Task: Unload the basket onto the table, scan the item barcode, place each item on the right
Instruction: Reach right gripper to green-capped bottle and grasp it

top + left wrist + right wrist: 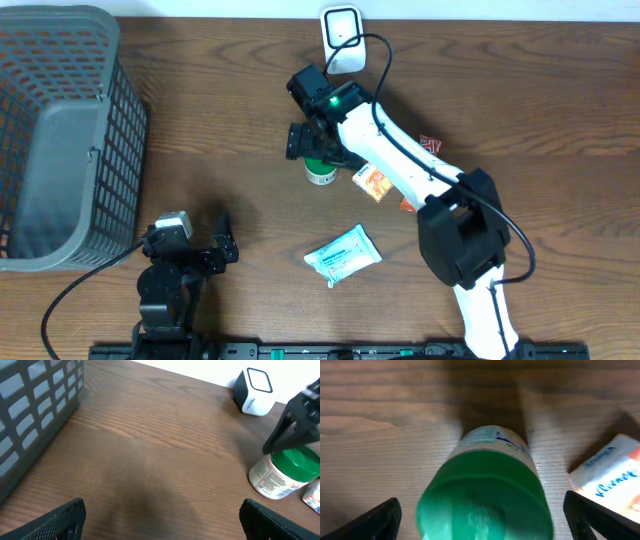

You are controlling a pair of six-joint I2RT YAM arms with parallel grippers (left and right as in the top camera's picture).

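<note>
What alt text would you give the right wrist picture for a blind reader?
A green-lidded jar, seen from above, stands on a wooden table inside the wide-open right claw, untouched. A white and orange packet lies at the right edge.

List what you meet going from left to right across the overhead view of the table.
From the left: grey mesh basket → left claw → green-lidded jar → orange snack packet → red packet. The scanner and tissue pack are left out, since they overlap the jar and the orange packet.
</note>
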